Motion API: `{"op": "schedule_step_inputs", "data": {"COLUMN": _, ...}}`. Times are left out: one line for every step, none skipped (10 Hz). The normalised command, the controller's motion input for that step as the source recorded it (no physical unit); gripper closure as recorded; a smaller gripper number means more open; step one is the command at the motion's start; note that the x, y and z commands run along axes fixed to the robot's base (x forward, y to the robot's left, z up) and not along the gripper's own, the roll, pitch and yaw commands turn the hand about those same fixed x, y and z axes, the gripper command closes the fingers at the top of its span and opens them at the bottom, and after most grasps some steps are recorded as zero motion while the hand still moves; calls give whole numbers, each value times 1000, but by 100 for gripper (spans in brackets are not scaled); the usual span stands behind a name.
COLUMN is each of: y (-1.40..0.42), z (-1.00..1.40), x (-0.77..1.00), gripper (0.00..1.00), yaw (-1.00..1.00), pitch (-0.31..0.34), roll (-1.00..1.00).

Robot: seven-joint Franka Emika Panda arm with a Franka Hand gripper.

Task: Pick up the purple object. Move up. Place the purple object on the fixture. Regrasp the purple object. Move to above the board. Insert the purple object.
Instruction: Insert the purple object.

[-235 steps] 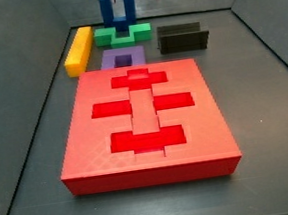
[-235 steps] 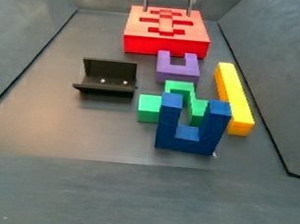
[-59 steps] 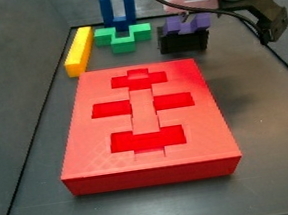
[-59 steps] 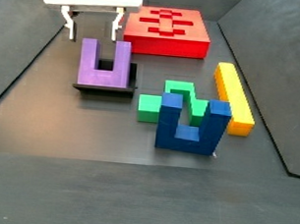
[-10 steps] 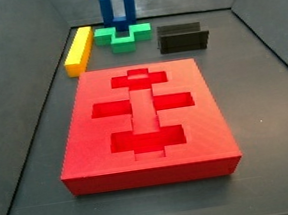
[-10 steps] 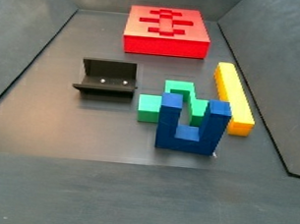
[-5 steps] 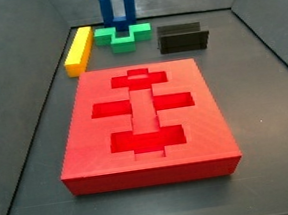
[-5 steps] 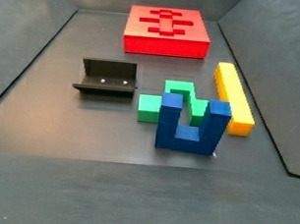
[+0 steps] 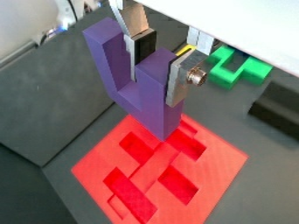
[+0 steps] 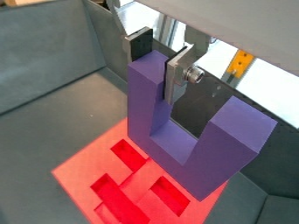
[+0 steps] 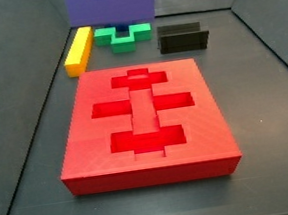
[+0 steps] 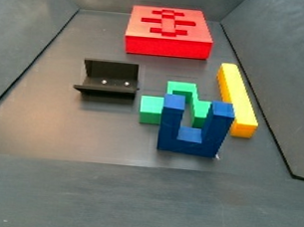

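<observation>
The purple object (image 11: 110, 2), clamped in the gripper (image 9: 162, 63), now dips back into a side view above the board (image 11: 143, 120).

My gripper (image 9: 162, 63) hangs above the board (image 11: 98, 146). Around the board lies a dark grey matte floor (image 11: 268, 153), lit evenly, with a faint pale sheen. Grey walls (image 12: 22, 34) of the same colour rise on each side of the board and behind it, closing it in like a trough.

The gripper (image 9: 156, 54) clamps one prong of the purple object (image 9: 140, 83), hanging above the board (image 9: 160, 164).
</observation>
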Motion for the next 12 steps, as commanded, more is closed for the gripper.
{"op": "schedule_step_inputs", "data": {"y": -406, "z": -460, "x": 0, "gripper": 100, "yaw": 91, "pitch": -11, "roll": -77}}
{"op": "schedule_step_inputs", "data": {"y": -403, "z": -277, "x": 0, "gripper": 100, "yaw": 240, "pitch": -4, "roll": 0}}
{"op": "schedule_step_inputs", "data": {"y": -280, "z": -40, "x": 0, "gripper": 100, "yaw": 249, "pitch": 0, "roll": 70}}
{"op": "schedule_step_inputs", "data": {"y": -74, "z": 0, "x": 0, "gripper": 100, "yaw": 0, "pitch": 0, "roll": 10}}
{"op": "schedule_step_inputs", "data": {"y": -54, "z": 0, "x": 74, "gripper": 100, "yaw": 263, "pitch": -21, "roll": -133}}
{"op": "schedule_step_inputs", "data": {"y": -180, "z": 37, "x": -463, "gripper": 100, "yaw": -3, "pitch": -500, "roll": -193}}
{"op": "schedule_step_inputs", "data": {"y": -126, "z": 57, "x": -277, "gripper": 100, "yaw": -166, "pitch": -500, "roll": -267}}
{"op": "schedule_step_inputs", "data": {"y": -134, "z": 49, "x": -234, "gripper": 100, "yaw": -197, "pitch": -500, "roll": -263}}
{"op": "schedule_step_inputs", "data": {"y": -94, "z": 0, "x": -171, "gripper": 100, "yaw": -234, "pitch": -500, "roll": -287}}
{"op": "schedule_step_inputs", "data": {"y": -63, "z": 0, "x": -249, "gripper": 100, "yaw": -206, "pitch": -500, "roll": -286}}
{"op": "schedule_step_inputs", "data": {"y": -100, "z": 0, "x": -289, "gripper": 100, "yaw": -129, "pitch": -470, "roll": -114}}
{"op": "schedule_step_inputs", "data": {"y": -506, "z": -203, "x": 111, "gripper": 100, "yaw": 60, "pitch": 37, "roll": 500}}
